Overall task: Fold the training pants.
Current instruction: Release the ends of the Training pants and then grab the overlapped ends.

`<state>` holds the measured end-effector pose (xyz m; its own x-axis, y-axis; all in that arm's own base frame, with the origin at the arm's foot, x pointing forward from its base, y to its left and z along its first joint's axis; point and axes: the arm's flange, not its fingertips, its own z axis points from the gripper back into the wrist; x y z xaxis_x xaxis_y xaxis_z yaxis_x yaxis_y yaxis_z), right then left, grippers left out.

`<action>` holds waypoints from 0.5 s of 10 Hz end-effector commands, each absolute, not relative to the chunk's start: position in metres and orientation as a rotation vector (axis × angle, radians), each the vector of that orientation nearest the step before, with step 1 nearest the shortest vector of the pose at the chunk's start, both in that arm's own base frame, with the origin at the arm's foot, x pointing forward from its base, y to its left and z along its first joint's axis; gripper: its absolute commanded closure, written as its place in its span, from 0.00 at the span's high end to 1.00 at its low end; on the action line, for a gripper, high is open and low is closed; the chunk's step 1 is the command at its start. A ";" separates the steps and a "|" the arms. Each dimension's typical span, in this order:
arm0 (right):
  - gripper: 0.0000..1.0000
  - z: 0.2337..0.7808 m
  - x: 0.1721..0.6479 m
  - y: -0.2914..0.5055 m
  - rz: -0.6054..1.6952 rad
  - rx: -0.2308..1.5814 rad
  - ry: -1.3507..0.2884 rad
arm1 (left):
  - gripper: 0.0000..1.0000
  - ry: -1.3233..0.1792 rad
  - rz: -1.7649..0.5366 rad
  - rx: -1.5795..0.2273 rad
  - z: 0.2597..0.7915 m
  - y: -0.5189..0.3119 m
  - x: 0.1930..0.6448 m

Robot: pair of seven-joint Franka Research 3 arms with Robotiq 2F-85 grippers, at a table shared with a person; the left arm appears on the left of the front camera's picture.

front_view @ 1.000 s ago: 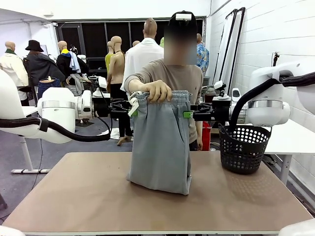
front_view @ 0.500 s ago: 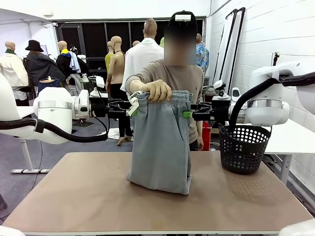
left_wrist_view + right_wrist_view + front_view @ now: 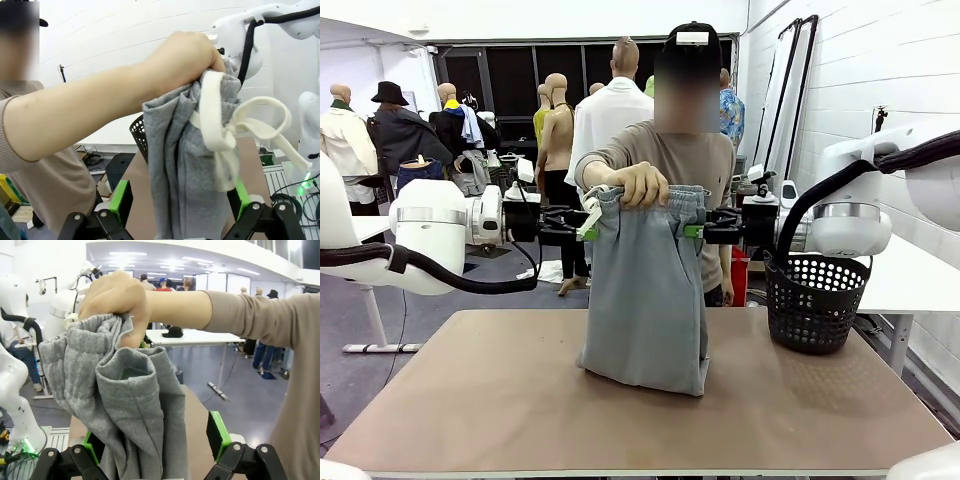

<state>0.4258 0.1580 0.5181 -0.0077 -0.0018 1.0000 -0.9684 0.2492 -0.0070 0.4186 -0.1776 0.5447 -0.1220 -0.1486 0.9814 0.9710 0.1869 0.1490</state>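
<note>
Training pants (image 3: 645, 300) hang mid-scene from person's hand (image 3: 638, 185), bottom end resting on worktop (image 3: 470, 400). Soft, light jersey: prob. floppy, will sag & slip. Best hold = thick elastic waistband corners; mind loose drawstring (image 3: 225, 130). Left claw (image 3: 588, 222) at left waistband corner, right claw (image 3: 695, 231) at right corner. Both spread wide, cloth between pads, nothing clamped yet.
</note>
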 end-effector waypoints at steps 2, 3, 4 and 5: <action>1.00 0.516 0.433 0.167 1.020 1.088 -1.334 | 1.00 -1.247 -1.234 -0.922 0.547 -0.181 0.418; 1.00 0.515 0.435 0.169 1.027 1.099 -1.326 | 1.00 -1.255 -1.236 -0.922 0.546 -0.185 0.422; 1.00 0.516 0.435 0.170 1.034 1.102 -1.317 | 1.00 -1.259 -1.245 -0.933 0.547 -0.191 0.427; 1.00 0.516 0.434 0.171 1.040 1.107 -1.308 | 1.00 -1.259 -1.243 -0.937 0.547 -0.198 0.432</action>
